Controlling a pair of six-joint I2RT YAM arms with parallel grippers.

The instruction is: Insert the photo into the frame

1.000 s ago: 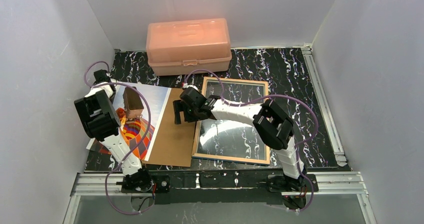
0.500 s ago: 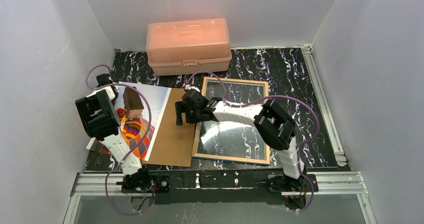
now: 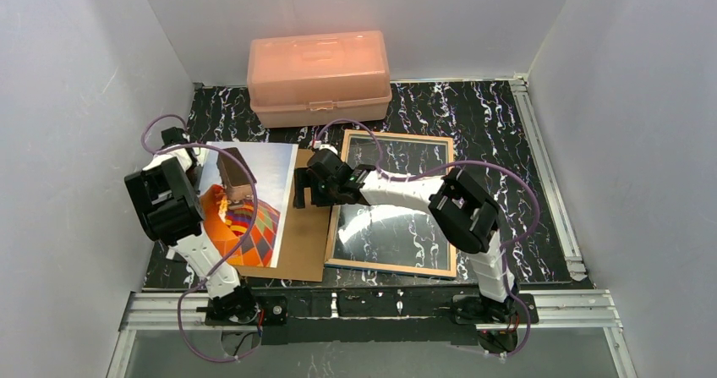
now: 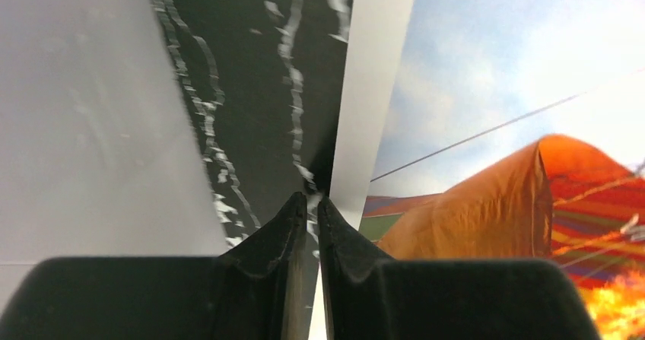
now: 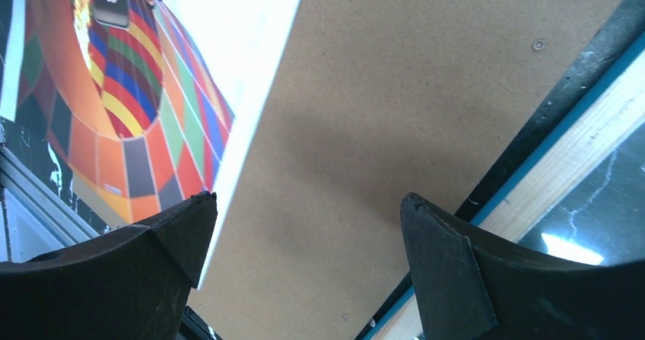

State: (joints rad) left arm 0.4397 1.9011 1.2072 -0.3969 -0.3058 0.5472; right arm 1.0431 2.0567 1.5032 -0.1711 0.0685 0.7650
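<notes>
While one photo, one frame, one board and one box share the table, two arms work over them, each with one hand

Picture side up, the photo lies left of the board, and its right edge overlaps the board's left part. The frame lies flat just right of the board, glass showing. The box sits beyond the board at the table's far edge, well apart from it

At the photo's left edge, on the side away from the board, the left hand has its fingers pressed nearly together. The photo's white edge runs just beside them, so it is not pinching the photo there. From that wrist, the orange balloon and blue sky spread out to the right of the fingers

The left arm rises from its base left of the board, elbow high over the photo's near-left part, forearm reaching away toward that edge

The right arm bends over the frame's near-right part and its forearm crosses the glass toward the board. The right hand hangs above the board's far part, spread wide and holding nothing. Between its fingers its wrist camera shows bare board, with the photo's edge on one side and the frame's blue rim on the other
</notes>
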